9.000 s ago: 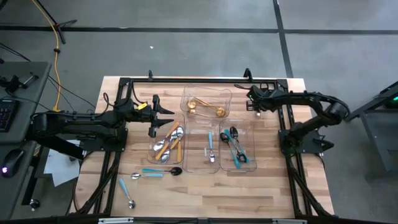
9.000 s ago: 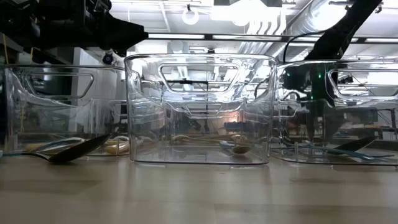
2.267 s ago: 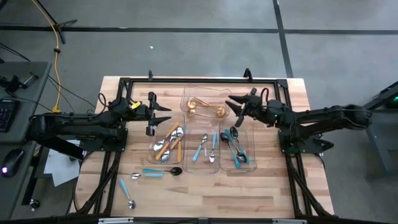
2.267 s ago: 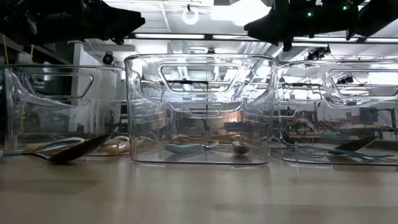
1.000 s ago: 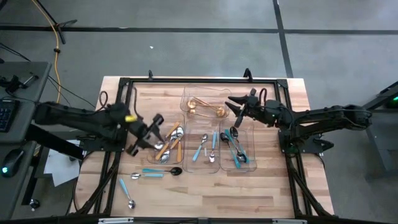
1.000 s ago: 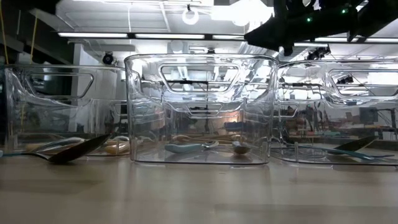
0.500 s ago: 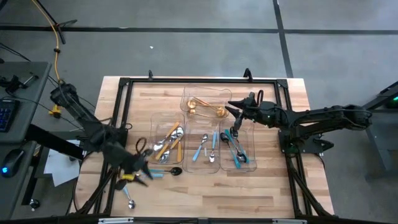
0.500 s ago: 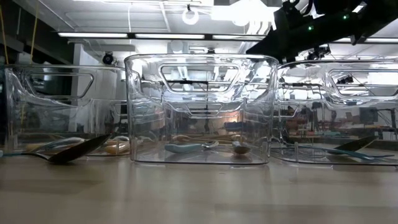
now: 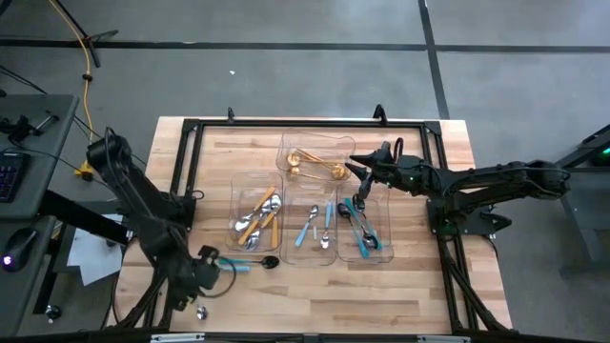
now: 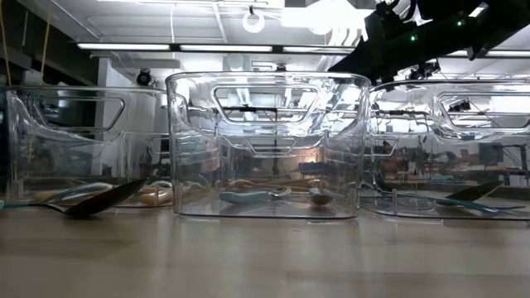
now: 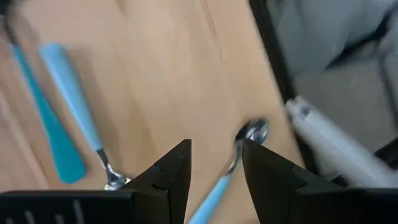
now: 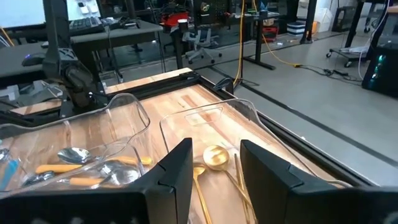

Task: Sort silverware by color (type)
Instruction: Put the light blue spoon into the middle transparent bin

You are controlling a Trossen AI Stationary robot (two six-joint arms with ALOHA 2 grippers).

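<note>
Low at the left of the high view, the left end effector (image 9: pixel 202 270) hangs over the counter (image 9: pixel 400 295) near its front left corner. Its fingers (image 11: pixel 176 174) stand apart with nothing between them. Just beyond them in the left wrist view lies a blue-handled spoon (image 11: pixel 231 165), its bowl close to the dark frame at the counter's edge. Two more blue-handled pieces (image 11: pixel 74 112) lie side by side on the bare wood nearby, and a dark spoon (image 9: pixel 268 261) rests in front of the left tray (image 9: pixel 238 186).

Right of centre in the high view, the right end effector (image 9: pixel 359 170) hovers between the back tray (image 9: pixel 286 145) and the right tray (image 9: pixel 384 205). Its fingers (image 12: pixel 180 171) are parted and empty.

The back tray holds gold cutlery (image 9: pixel 315 165), with a round gold bowl (image 12: pixel 215 157) plain in the right wrist view. Orange-handled pieces (image 9: pixel 259 217) fill the left tray. The middle tray (image 9: pixel 290 255) holds light-blue-handled spoons (image 9: pixel 315 227). Teal-handled pieces (image 9: pixel 360 225) lie in the right tray.

Across the low view, three clear trays stand in a row, and the dark spoon (image 10: pixel 95 201) lies on the counter in front of the leftmost.
</note>
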